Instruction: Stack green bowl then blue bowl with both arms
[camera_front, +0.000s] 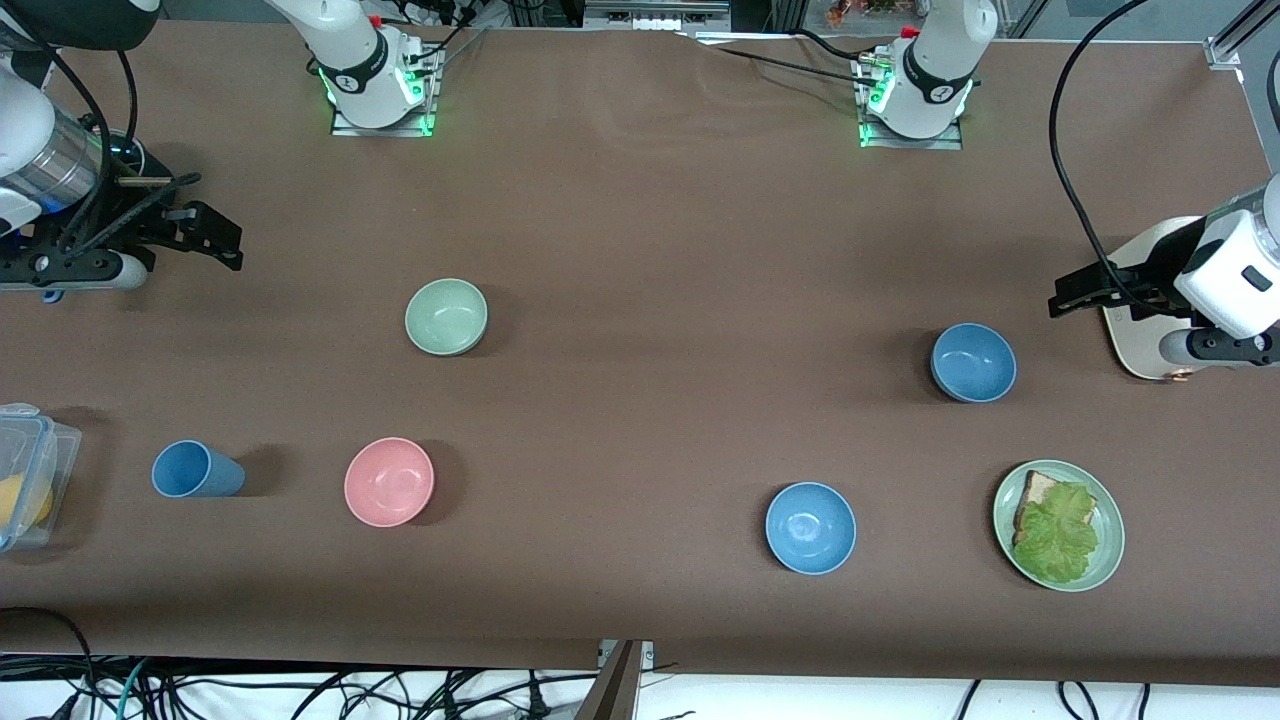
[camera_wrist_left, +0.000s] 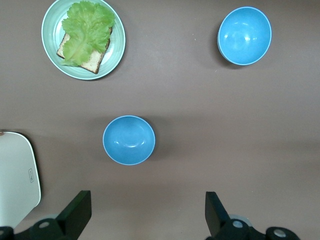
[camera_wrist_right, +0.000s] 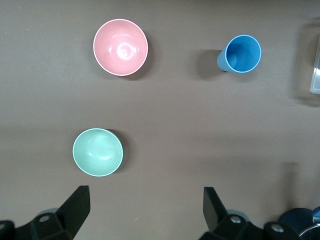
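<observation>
Nearest the front camera sits the green plate (camera_front: 1107, 545) with bread (camera_front: 1036, 492) and lettuce (camera_front: 1058, 532) toward the left arm's end of the table, and beside it, more toward the middle, a brighter sky-blue bowl (camera_front: 810, 527). Toward the right arm's end, at about the same depth, stand the pink bowl (camera_front: 389, 481), a blue cup (camera_front: 196, 470) and a clear plastic box (camera_front: 30, 475) at the table's edge.

Farther from the camera, the blue bowl (camera_front: 973, 362) sits upright on the brown table (camera_front: 680, 230) toward the left arm's end, apart from everything else. The green bowl (camera_front: 446, 316) sits upright toward the right arm's end, farther from the camera than the pink bowl and well apart from the blue bowl.

Over the table past the blue bowl, the left gripper (camera_front: 1068, 297) hovers above a white board (camera_front: 1140, 320), its fingers (camera_wrist_left: 76, 212) spread wide and holding nothing. Likewise, the right gripper (camera_front: 215, 235) hangs over bare table at its own end, with fingers (camera_wrist_right: 75, 207) spread apart and nothing between them.
</observation>
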